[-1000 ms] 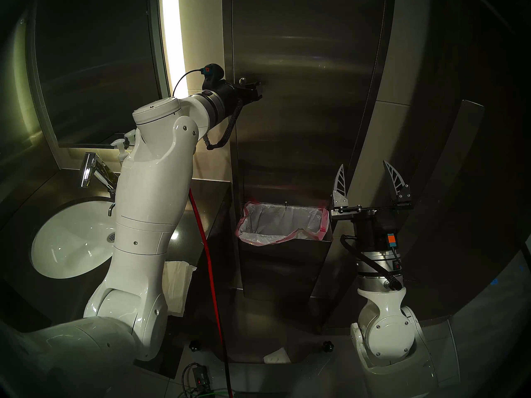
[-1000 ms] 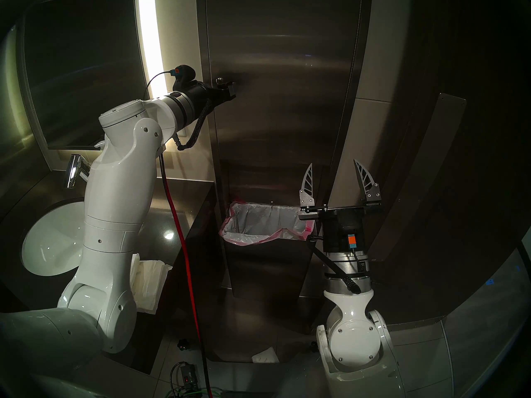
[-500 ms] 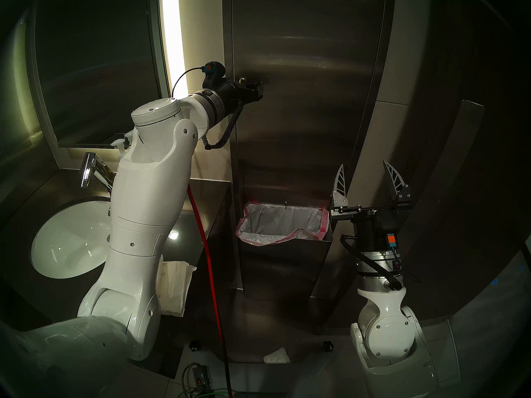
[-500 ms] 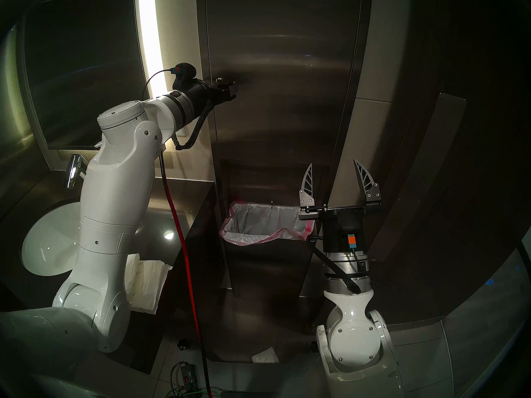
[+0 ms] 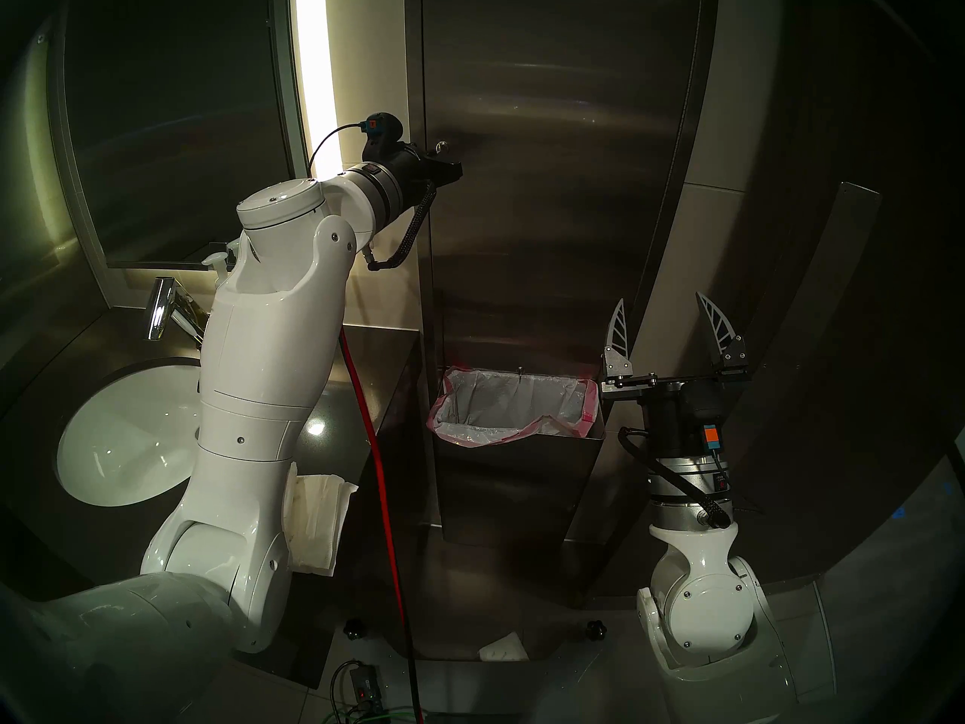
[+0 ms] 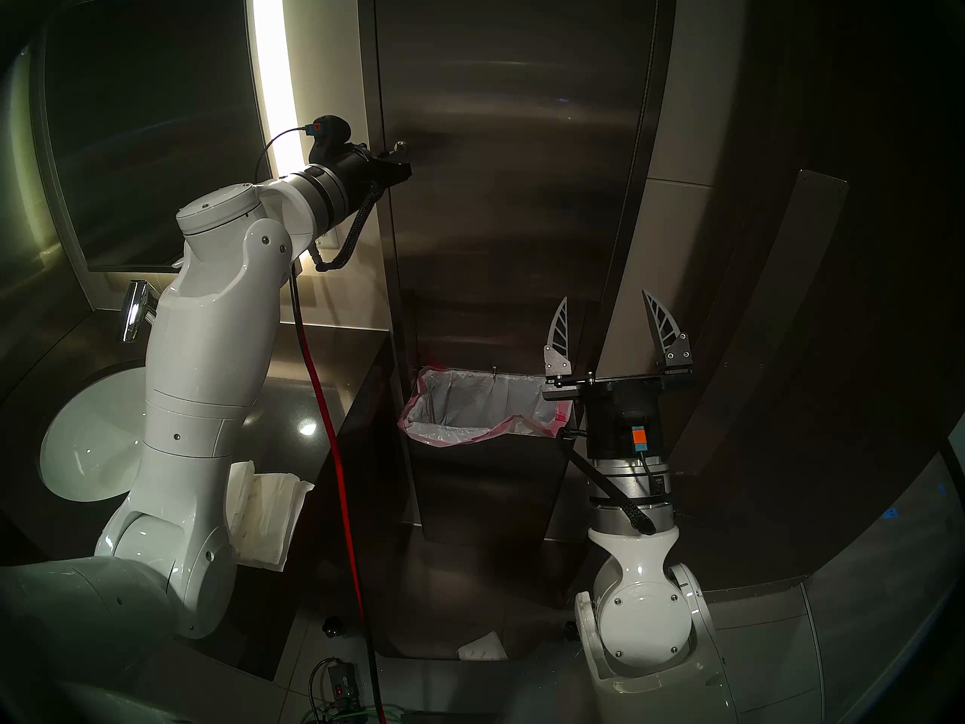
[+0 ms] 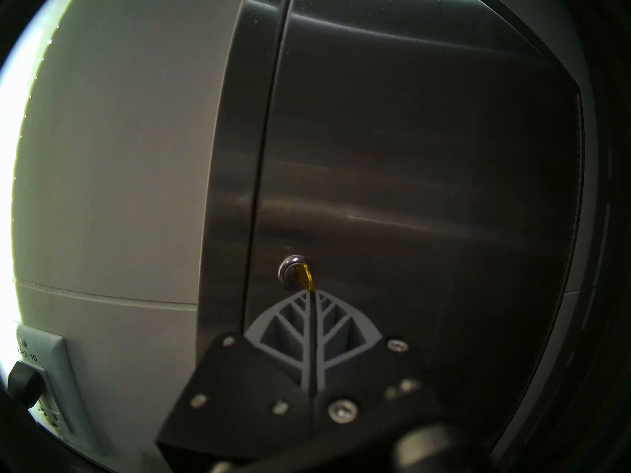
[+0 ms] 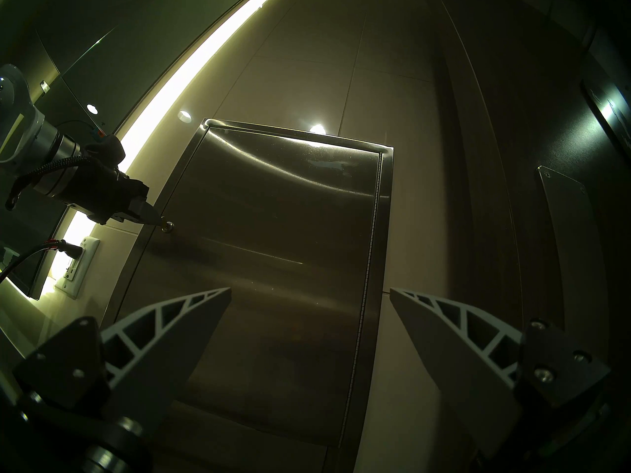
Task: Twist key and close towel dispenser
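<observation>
The tall brushed-steel dispenser (image 5: 548,185) stands on the wall, its long door flush with the frame. The ribbed right end effector (image 5: 673,331) hangs wide apart and empty beside it. The left end effector (image 7: 312,296) is pinched together on the small brass key (image 7: 305,277), which sits in the round silver lock (image 7: 290,270) near the door's left edge.

Towel dispenser (image 5: 564,195) was brushed grey steel with streaky highlights. Key (image 7: 305,277) was amber-gold in a silver lock (image 7: 290,270). Left claw (image 7: 312,293) fingers were grey with a rib lattice on black mounts. Bin liner (image 5: 514,407) was translucent white, pink-edged. Cable (image 5: 376,446) was red; sink (image 5: 125,435) white.
</observation>
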